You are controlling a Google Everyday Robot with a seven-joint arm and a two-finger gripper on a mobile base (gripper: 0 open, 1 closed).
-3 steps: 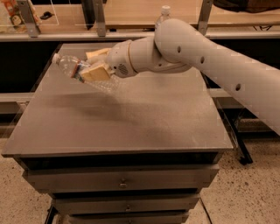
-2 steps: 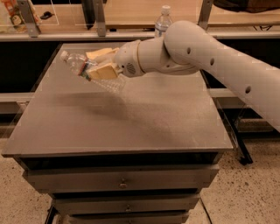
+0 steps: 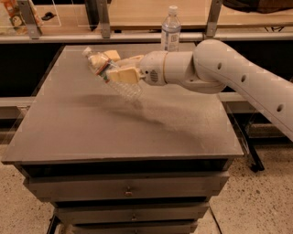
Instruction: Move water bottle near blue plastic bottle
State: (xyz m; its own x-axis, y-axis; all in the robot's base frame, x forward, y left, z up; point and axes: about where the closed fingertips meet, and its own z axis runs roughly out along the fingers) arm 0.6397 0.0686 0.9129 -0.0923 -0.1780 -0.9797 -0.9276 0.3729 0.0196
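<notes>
Pincer: mine [image 3: 114, 66] is clenched around the water bottle, above the rear left of the surface [image 3: 114, 132].
Water bottle: [image 3: 97, 61] tilted in my grasp, cap pointing up-left, base slanting down toward the surface.
Blue bottle: [image 3: 170, 27] upright at the surface's rear edge, apart from the water bottle, to its right.
Arm: mine [image 3: 238, 77] reaches in from the right.

Grey metal drawer cabinet [image 3: 91, 135] on speckled floor [image 3: 261, 205], wooden shelf [image 3: 137, 11] behind.
</notes>
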